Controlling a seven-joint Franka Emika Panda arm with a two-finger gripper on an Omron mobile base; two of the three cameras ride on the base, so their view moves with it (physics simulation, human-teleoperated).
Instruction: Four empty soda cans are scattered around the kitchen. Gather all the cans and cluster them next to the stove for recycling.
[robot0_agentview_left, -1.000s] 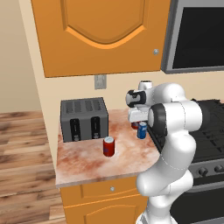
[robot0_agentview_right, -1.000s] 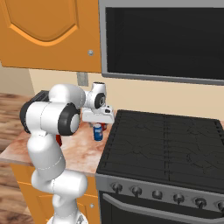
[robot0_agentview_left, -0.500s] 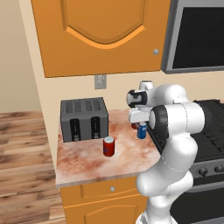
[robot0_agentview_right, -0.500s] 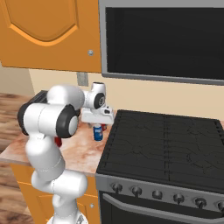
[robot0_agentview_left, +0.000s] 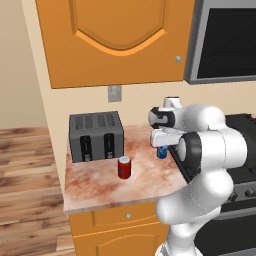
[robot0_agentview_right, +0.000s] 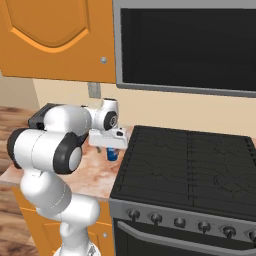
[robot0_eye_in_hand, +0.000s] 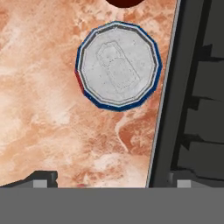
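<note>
From the left base view, I see my gripper (robot0_agentview_left: 163, 145) hanging over the blue can (robot0_agentview_left: 162, 152), which stands on the counter (robot0_agentview_left: 100, 187) right at the edge of the stove (robot0_agentview_left: 239, 150). That spot is good, I think, because the job is to bunch the cans next to the stove. A red can (robot0_agentview_left: 124, 167) stands alone in the middle of the counter, in front of the toaster (robot0_agentview_left: 96, 136) and well apart from the blue one. I guess it needs to come over too. The hand hides the fingers here, so I cannot tell how they stand from this side.

From the right base view, the blue can (robot0_agentview_right: 112, 154) peeks out under my gripper (robot0_agentview_right: 111, 148), just beside the stove (robot0_agentview_right: 190, 170) and its black top. The can stands upright on the counter (robot0_agentview_right: 95, 172).

From the hand view, I look straight down on the silver top of the blue can (robot0_eye_in_hand: 118, 65). My two fingertips (robot0_eye_in_hand: 41, 179) sit far apart at the bottom corners, and the can is not between them. The jaws are wide apart and hold nothing; nothing touches them. The stove (robot0_eye_in_hand: 192, 96) runs down the right side, very near the can. A bit of dark red shows at the top edge, but I cannot tell what it is.
</note>
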